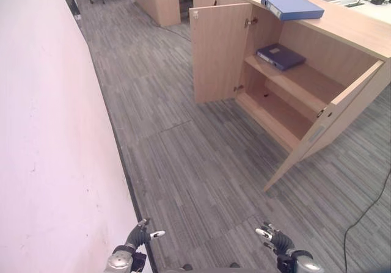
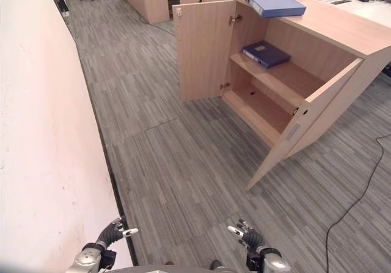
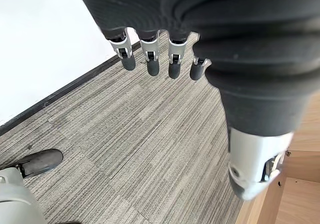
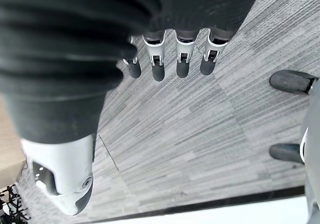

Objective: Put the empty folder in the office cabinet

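Both hands hang empty, fingers relaxed — left hand (image 1: 135,239), right hand (image 1: 276,239). The light-blue folder (image 1: 292,7) lies atop the office cabinet (image 1: 342,25) at one o'clock — approach squarely, grasp its near edge.

Two blue folders — one on cabinet top (image 1: 292,7), one on upper shelf (image 1: 280,56) — one cabinet (image 1: 342,35), two open doors

blue folder (image 1: 292,7), light wood cabinet (image 1: 342,44), grey striped carpet (image 1: 183,163)
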Motion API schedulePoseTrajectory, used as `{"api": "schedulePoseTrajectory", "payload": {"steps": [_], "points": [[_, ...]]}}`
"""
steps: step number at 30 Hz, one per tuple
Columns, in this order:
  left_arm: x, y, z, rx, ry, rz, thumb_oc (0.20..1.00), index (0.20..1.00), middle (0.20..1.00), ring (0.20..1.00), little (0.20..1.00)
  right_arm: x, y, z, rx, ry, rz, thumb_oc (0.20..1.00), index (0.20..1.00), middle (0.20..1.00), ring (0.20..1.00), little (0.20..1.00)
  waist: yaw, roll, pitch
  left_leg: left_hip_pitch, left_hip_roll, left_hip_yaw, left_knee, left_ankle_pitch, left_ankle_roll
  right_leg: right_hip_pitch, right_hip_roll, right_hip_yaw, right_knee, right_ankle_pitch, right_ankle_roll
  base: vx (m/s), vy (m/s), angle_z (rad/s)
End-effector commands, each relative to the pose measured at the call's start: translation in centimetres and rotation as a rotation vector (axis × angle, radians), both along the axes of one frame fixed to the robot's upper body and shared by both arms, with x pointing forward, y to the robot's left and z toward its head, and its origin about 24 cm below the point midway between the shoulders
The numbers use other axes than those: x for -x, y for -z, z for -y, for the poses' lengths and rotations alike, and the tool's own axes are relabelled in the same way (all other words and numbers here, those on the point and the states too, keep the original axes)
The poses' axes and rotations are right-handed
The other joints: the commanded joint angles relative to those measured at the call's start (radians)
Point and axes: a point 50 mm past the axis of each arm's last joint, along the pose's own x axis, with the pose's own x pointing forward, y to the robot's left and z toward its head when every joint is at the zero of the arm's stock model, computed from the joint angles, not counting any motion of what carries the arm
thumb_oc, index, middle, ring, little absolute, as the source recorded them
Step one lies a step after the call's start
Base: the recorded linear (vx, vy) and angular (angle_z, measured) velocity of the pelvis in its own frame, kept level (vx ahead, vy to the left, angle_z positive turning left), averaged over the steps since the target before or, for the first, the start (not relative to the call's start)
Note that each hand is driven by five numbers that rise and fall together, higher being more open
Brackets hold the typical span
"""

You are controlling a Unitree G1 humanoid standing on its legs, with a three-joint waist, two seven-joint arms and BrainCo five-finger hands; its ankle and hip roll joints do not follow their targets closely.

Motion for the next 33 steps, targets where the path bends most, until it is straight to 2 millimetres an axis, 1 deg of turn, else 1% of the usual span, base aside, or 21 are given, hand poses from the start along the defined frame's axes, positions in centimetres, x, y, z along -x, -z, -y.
{"api": "schedulePoseTrajectory", "payload": {"steps": [1, 5, 11, 12, 13, 14, 15, 17, 18, 19, 20, 22, 24, 25, 26, 27, 28, 30, 31, 32, 33], "points": [[-1.6, -1.0, -0.9, -0.024, 0.02, 0.058, 1.0, 1.0, 1.0, 1.0, 1.0, -1.6, -0.8, 0.1, 0.002, -0.011, 0.067, 1.0, 1.0, 1.0, 1.0, 1.0, 0.006, -0.039, -0.003, -0.008, 0.069, 0.017, 0.002, -0.014, -0.078, 0.044, -0.106, 0.022, 0.024, -0.032, 0.117, -0.02, -0.071, 0.03], [-1.6, -1.0, -1.0, -0.023, 0.011, 0.057, 1.0, 1.0, 1.0, 1.0, 1.0, -1.5, -0.9, 0.3, 0.002, -0.007, 0.067, 1.0, 1.0, 1.0, 1.0, 1.0, 0.004, -0.037, 0.001, -0.009, 0.075, 0.014, 0.002, -0.009, -0.082, 0.043, -0.099, 0.022, 0.025, -0.036, 0.112, -0.01, -0.046, 0.01], [-1.5, -1.0, -1.4, -0.013, -0.03, 0.058, 1.0, 1.0, 1.0, 1.0, 1.0, -1.8, -1.0, 0.5, 0.009, -0.01, 0.064, 1.0, 1.0, 1.0, 1.0, 1.0, 0.007, -0.033, 0.019, -0.007, 0.11, 0.031, 0.03, 0.004, -0.1, 0.04, -0.068, 0.037, 0.024, -0.05, 0.096, -0.01, -0.098, -0.01], [-1.6, -1.0, -1.5, -0.011, -0.035, 0.058, 1.0, 1.0, 1.0, 1.0, 1.0, -1.9, -1.0, 0.6, 0.007, -0.011, 0.066, 1.0, 1.0, 1.0, 1.0, 1.0, 0.007, -0.035, 0.027, -0.021, 0.115, 0.031, 0.065, -0.002, -0.103, 0.039, -0.065, 0.037, 0.026, -0.052, 0.092, -0.07, -0.14, -0.04], [-1.9, -1.1, -1.5, -0.009, -0.037, 0.067, 1.0, 1.0, 1.0, 1.0, 1.0, -2.0, -1.2, 0.9, 0.013, -0.001, 0.076, 1.0, 1.0, 1.0, 1.0, 1.0, 0.008, -0.04, 0.051, -0.071, 0.126, 0.023, 0.165, -0.009, -0.112, 0.039, -0.062, 0.042, 0.037, -0.064, 0.078, -0.07, -0.14, -0.04], [-2.0, -1.2, -1.4, -0.007, -0.032, 0.072, 1.0, 1.0, 1.0, 1.0, 1.0, -2.1, -1.3, 1.1, 0.014, 0.001, 0.08, 1.0, 1.0, 1.0, 1.0, 1.0, 0.005, -0.04, 0.056, -0.09, 0.13, 0.023, 0.204, -0.007, -0.116, 0.04, -0.059, 0.041, 0.039, -0.07, 0.071, -0.06, -0.108, 0.01], [-2.0, -1.2, -1.4, -0.007, -0.032, 0.072, 1.0, 1.0, 1.0, 1.0, 1.0, -2.1, -1.3, 1.1, 0.014, 0.001, 0.08, 1.0, 1.0, 1.0, 1.0, 1.0, 0.004, -0.04, 0.055, -0.093, 0.13, 0.021, 0.208, -0.009, -0.116, 0.039, -0.058, 0.04, 0.039, -0.07, 0.07, -0.02, -0.057, 0.0], [-2.9, -1.5, -1.2, -0.003, -0.034, 0.091, 1.0, 1.0, 1.0, 1.0, 1.0, -2.1, -1.6, 1.8, 0.035, 0.023, 0.089, 1.0, 1.0, 1.0, 1.0, 1.0, 0.0, -0.04, 0.086, -0.218, 0.156, 0.008, 0.374, 0.111, -0.152, 0.053, -0.052, 0.027, 0.045, -0.086, 0.048, -0.04, -0.1, 0.12], [-2.8, -1.4, -1.2, 0.002, -0.053, 0.085, 1.0, 1.0, 1.0, 1.0, 1.0, -2.1, -1.6, 2.1, 0.051, 0.032, 0.082, 1.0, 1.0, 1.0, 1.0, 1.0, -0.004, -0.047, 0.094, -0.282, 0.167, 0.005, 0.482, 0.165, -0.16, 0.059, -0.053, 0.023, 0.048, -0.099, 0.032, -0.03, -0.109, 0.41], [-2.8, -1.4, -1.2, 0.002, -0.053, 0.086, 1.0, 1.0, 1.0, 1.0, 1.0, -2.1, -1.6, 2.1, 0.051, 0.032, 0.082, 1.0, 1.0, 1.0, 1.0, 1.0, -0.006, -0.046, 0.093, -0.286, 0.168, 0.003, 0.486, 0.164, -0.16, 0.058, -0.052, 0.022, 0.048, -0.1, 0.031, 0.02, -0.094, 0.42], [-2.5, -1.2, -1.2, 0.0, -0.056, 0.073, 1.0, 1.0, 1.0, 1.0, 1.0, -1.9, -1.5, 2.2, 0.053, 0.036, 0.073, 1.0, 1.0, 1.0, 1.0, 1.0, -0.006, -0.048, 0.095, -0.307, 0.17, 0.001, 0.51, 0.178, -0.157, 0.063, -0.054, 0.023, 0.049, -0.103, 0.028, 0.07, -0.036, 0.08], [-2.4, -1.1, -1.3, 0.0, -0.061, 0.067, 1.0, 1.0, 1.0, 1.0, 1.0, -1.9, -1.4, 2.4, 0.053, 0.043, 0.069, 1.0, 1.0, 1.0, 1.0, 1.0, -0.003, -0.047, 0.096, -0.328, 0.173, 0.001, 0.504, 0.182, -0.151, 0.068, -0.057, 0.027, 0.053, -0.111, 0.027, 0.12, -0.013, -0.13], [-1.9, -0.9, -1.5, -0.004, -0.066, 0.051, 1.0, 1.0, 1.0, 1.0, 1.0, -1.6, -1.4, 2.6, 0.057, 0.044, 0.063, 1.0, 1.0, 1.0, 1.0, 1.0, 0.015, -0.043, 0.089, -0.353, 0.173, 0.001, 0.39, 0.151, -0.133, 0.088, -0.067, 0.044, 0.063, -0.141, 0.036, 0.25, 0.058, -0.04], [-1.6, -0.8, -1.5, -0.003, -0.075, 0.042, 1.0, 1.0, 1.0, 1.0, 1.0, -1.6, -1.5, 2.8, 0.062, 0.041, 0.06, 1.0, 1.0, 1.0, 1.0, 1.0, 0.025, -0.039, 0.086, -0.363, 0.174, -0.003, 0.332, 0.147, -0.129, 0.096, -0.07, 0.048, 0.07, -0.157, 0.042, 0.26, 0.082, -0.06], [-1.5, -0.7, -1.6, -0.002, -0.08, 0.037, 1.0, 1.0, 1.0, 1.0, 1.0, -1.6, -1.4, 2.7, 0.063, 0.037, 0.058, 1.0, 1.0, 1.0, 1.0, 1.0, 0.034, -0.029, 0.084, -0.374, 0.179, -0.014, 0.272, 0.16, -0.13, 0.105, -0.066, 0.056, 0.074, -0.17, 0.045, 0.27, 0.083, 0.01], [-1.4, -0.6, -1.5, -0.001, -0.084, 0.031, 1.0, 1.0, 1.0, 1.0, 1.0, -1.6, -1.4, 2.8, 0.068, 0.031, 0.054, 1.0, 1.0, 1.0, 1.0, 1.0, 0.045, -0.022, 0.086, -0.378, 0.181, -0.022, 0.205, 0.192, -0.134, 0.116, -0.066, 0.066, 0.087, -0.189, 0.048, 0.37, 0.087, 0.08], [-1.0, -0.3, -1.5, 0.0, -0.094, 0.016, 1.0, 1.0, 1.0, 1.0, 1.0, -1.7, -1.4, 2.9, 0.081, 0.026, 0.053, 1.0, 1.0, 1.0, 1.0, 1.0, 0.062, -0.011, 0.087, -0.417, 0.19, -0.031, 0.129, 0.208, -0.137, 0.14, -0.067, 0.086, 0.098, -0.219, 0.051, 0.29, 0.054, 0.14], [-1.0, -0.3, -1.5, -0.003, -0.095, 0.012, 1.0, 1.0, 1.0, 1.0, 1.0, -1.8, -1.5, 3.0, 0.085, 0.025, 0.054, 1.0, 1.0, 1.0, 1.0, 1.0, 0.069, -0.013, 0.092, -0.421, 0.189, -0.028, 0.098, 0.212, -0.139, 0.153, -0.073, 0.099, 0.107, -0.234, 0.055, 0.3, 0.043, 0.09], [-0.6, 0.0, -1.5, -0.008, -0.101, -0.003, 1.0, 1.0, 1.0, 1.0, 1.0, -2.0, -1.5, 2.9, 0.094, 0.009, 0.051, 1.0, 1.0, 1.0, 1.0, 1.0, 0.085, -0.006, 0.092, -0.451, 0.199, -0.036, 0.052, 0.221, -0.145, 0.188, -0.076, 0.133, 0.108, -0.258, 0.062, 0.31, 0.047, -0.26], [-0.6, 0.0, -1.5, -0.008, -0.101, -0.003, 1.0, 1.0, 1.0, 1.0, 1.0, -2.0, -1.5, 2.9, 0.094, 0.009, 0.051, 1.0, 1.0, 1.0, 1.0, 1.0, 0.086, -0.008, 0.094, -0.446, 0.197, -0.033, 0.049, 0.222, -0.145, 0.19, -0.079, 0.134, 0.109, -0.261, 0.062, 0.34, 0.063, -0.56], [-0.4, 0.1, -1.6, -0.009, -0.106, -0.011, 1.0, 1.0, 1.0, 1.0, 1.0, -2.0, -1.4, 2.9, 0.098, 0.005, 0.048, 1.0, 1.0, 1.0, 1.0, 1.0, 0.095, -0.004, 0.093, -0.465, 0.207, -0.044, 0.039, 0.232, -0.154, 0.211, -0.079, 0.154, 0.105, -0.271, 0.066, 0.25, 0.058, -0.56]]}}
